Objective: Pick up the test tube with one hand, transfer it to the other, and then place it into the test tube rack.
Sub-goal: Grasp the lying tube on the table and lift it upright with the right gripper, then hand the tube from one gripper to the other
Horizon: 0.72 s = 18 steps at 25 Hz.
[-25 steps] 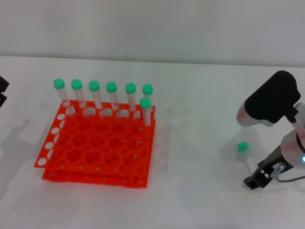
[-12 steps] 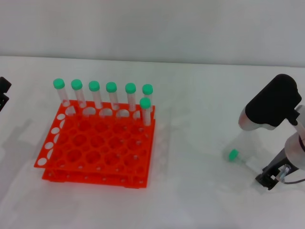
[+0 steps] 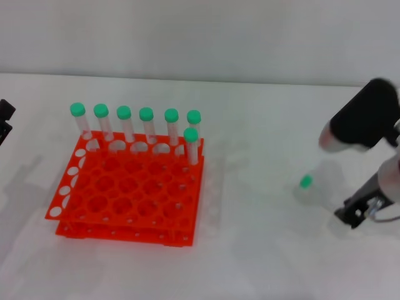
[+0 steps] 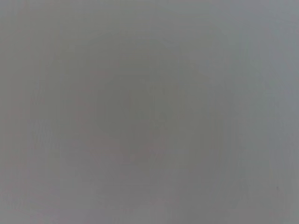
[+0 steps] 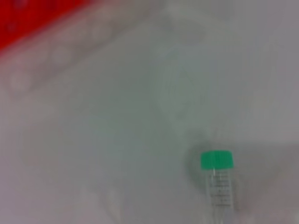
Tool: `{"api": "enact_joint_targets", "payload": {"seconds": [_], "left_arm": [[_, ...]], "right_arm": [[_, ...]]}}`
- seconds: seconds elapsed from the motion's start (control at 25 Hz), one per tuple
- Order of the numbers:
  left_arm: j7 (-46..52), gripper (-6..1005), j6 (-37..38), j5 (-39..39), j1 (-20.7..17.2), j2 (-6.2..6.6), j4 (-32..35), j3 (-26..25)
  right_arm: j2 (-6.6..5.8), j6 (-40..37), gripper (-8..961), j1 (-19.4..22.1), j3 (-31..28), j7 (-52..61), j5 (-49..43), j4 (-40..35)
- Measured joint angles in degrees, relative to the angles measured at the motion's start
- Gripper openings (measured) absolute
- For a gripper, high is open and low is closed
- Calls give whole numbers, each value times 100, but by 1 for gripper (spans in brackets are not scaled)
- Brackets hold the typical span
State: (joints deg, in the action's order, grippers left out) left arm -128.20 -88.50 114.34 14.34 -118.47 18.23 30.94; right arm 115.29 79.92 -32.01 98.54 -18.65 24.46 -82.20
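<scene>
My right gripper (image 3: 357, 211) grips the test tube (image 3: 307, 184) off the table; handover and racking in the test tube rack (image 3: 128, 194) remain; left gripper (image 3: 4, 119) idle, its opening unclear

Bare bench (image 3: 250, 206) lies between the rack (image 3: 125, 200) and the right gripper (image 3: 356, 212). Seven tubes (image 3: 147, 125) fence the rack's far edge; nearer holes stand open.

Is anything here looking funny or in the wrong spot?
One slim clear tube with a green cap is off by itself, far to the right of the orange-red plastic rack where seven matching tubes stand upright. It sits tilted near the right gripper. Nothing looks spilled or broken.
</scene>
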Motion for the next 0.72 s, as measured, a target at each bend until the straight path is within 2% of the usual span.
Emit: {"api": "enact_joint_targets", "payload": {"seconds": [0.2,0.32,0.56,0.72], "left_arm": [[151,688,-55,-44,12,27,4,7],[288,687,-184,-138,12,63,9,8],[878,686,-289,-784,95,100,352,9],[1618,685,-385,-1596,402,97,689,9]], "right_arm": [[11,-472,194,485,-764,-389,81,-751],[5,-1007,196,862,-1103,-709,402,-1092],[-15,-2202,201,1530,-1368,-2042,1928,-1217],[-22,-2563,204,1713,-1262,-3167,2912,-1039]]}}
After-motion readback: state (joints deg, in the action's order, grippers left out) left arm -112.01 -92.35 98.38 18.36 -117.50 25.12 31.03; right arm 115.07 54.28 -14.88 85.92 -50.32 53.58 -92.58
